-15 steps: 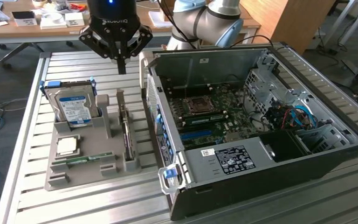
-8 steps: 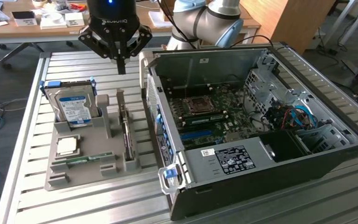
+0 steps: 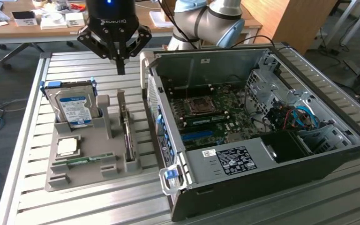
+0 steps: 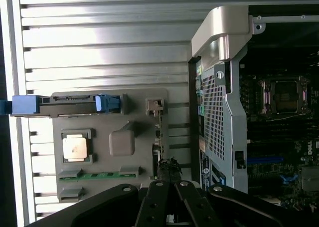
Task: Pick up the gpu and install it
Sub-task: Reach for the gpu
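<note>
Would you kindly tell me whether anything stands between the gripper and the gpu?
Nothing visible does. The gripper hangs above the gpu, which stands on edge in the gray holder, with open air between them; the hard drive stands to the exterior view's left.

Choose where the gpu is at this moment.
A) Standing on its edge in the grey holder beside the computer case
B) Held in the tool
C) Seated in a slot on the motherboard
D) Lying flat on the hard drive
A: the gpu stands on edge in the grey holder, to the exterior view's left of the open computer case, while the tool hangs above it without touching it.
</note>
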### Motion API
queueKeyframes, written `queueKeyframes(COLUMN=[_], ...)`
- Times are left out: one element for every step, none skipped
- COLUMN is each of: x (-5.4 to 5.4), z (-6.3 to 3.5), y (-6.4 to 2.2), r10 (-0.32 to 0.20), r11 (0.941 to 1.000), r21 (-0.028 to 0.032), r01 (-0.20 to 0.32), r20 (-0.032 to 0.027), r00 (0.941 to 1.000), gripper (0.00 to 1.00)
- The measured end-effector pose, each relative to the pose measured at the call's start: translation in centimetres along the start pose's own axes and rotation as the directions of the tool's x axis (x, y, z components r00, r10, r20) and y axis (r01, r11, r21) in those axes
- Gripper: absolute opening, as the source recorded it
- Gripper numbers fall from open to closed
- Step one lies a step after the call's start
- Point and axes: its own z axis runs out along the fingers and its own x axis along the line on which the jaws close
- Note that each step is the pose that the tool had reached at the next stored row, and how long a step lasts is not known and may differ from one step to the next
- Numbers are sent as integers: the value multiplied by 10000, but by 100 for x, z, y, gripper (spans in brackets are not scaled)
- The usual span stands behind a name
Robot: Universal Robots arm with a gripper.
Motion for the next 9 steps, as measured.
queueKeyframes(x=[1,2,2,3,3,4,5,5,5], z=[0,0,0,0,-1,-1,-1,-2,-2], y=[0,0,0,0,0,0,-5,-13,-24], r10=[-1,-2,-1,0,0,0,1,1,1], r11=[10000,10000,10000,10000,10000,10000,10000,10000,10000], r21=[0,0,0,0,1,1,1,1,1], r01=[1,2,1,0,0,0,-1,-1,-1], r20=[0,0,-1,-1,-1,-1,-1,-2,-2], r00=[10000,10000,10000,10000,10000,10000,10000,10000,10000], gripper=[11,11,11,11,11,11,11,11,11])
